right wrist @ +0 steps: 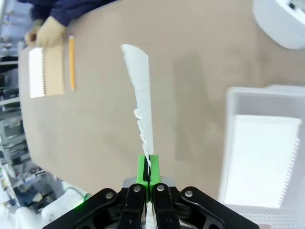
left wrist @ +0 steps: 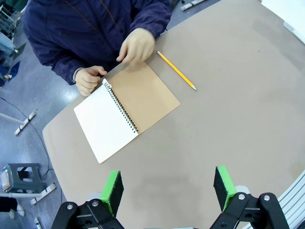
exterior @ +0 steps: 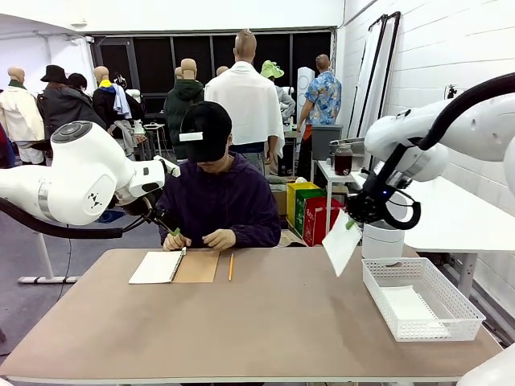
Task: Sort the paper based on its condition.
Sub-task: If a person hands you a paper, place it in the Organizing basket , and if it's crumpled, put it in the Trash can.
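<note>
While the left pincer (left wrist: 167, 188) hangs above the surface's left part with its green pads spread wide and nothing between them, a person in a dark blue top (exterior: 224, 205) sits at the far edge with both hands at the top of an open spiral notebook with a brown kraft cover (exterior: 175, 267). The notebook lies flat near the far edge, left of the middle, its white page to the left and its brown cover to the right. Just beside it on the right lies a yellow pencil (exterior: 230, 267), apart from it and pointing toward the near edge.

Further right, the right pincer (exterior: 351, 223) is clamped on the top corner of a thin white sheet of paper (exterior: 340, 244), which hangs in the air with its long axis running downward and slightly left, above the surface's right part. In the right wrist view the sheet (right wrist: 140, 95) is seen edge-on, its ragged torn side showing. Beside the right edge sits a white mesh basket (exterior: 421, 299) with white sheets lying flat inside.

The tan matte surface (exterior: 265, 322) stands in a workshop-like room with a white block wall on the right.
</note>
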Controlling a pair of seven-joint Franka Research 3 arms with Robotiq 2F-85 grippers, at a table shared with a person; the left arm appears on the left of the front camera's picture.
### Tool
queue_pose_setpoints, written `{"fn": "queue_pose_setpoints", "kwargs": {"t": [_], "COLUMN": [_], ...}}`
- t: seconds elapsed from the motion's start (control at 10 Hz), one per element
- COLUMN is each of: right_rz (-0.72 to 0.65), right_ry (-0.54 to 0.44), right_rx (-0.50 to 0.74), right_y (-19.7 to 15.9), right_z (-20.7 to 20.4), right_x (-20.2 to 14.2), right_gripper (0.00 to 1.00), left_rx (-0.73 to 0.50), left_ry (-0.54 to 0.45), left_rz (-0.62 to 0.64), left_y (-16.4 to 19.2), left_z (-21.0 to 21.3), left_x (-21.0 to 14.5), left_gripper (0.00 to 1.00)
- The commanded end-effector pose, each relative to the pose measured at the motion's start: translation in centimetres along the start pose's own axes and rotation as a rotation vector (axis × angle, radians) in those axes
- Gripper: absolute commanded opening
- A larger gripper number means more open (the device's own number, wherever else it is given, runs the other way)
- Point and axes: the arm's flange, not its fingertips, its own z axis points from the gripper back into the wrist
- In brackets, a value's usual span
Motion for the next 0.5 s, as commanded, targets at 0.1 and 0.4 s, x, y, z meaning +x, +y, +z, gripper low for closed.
{"fn": "queue_pose_setpoints", "kwargs": {"t": [0.1,0.4], "right_rz": [-0.065,-0.031], "right_ry": [-0.003,-0.002], "right_rx": [-0.083,-0.061], "right_y": [-0.5,-1.5], "right_z": [0.5,0.5], "right_x": [-1.2,-0.5], "right_gripper": [0.0,0.0], "left_rx": [-0.001,-0.001], "left_ry": [0.002,0.002], "left_rz": [0.002,0.002], "left_y": [0.1,0.1], "left_z": [0.0,0.0], "left_x": [0.1,0.1], "left_gripper": [1.0,1.0]}}
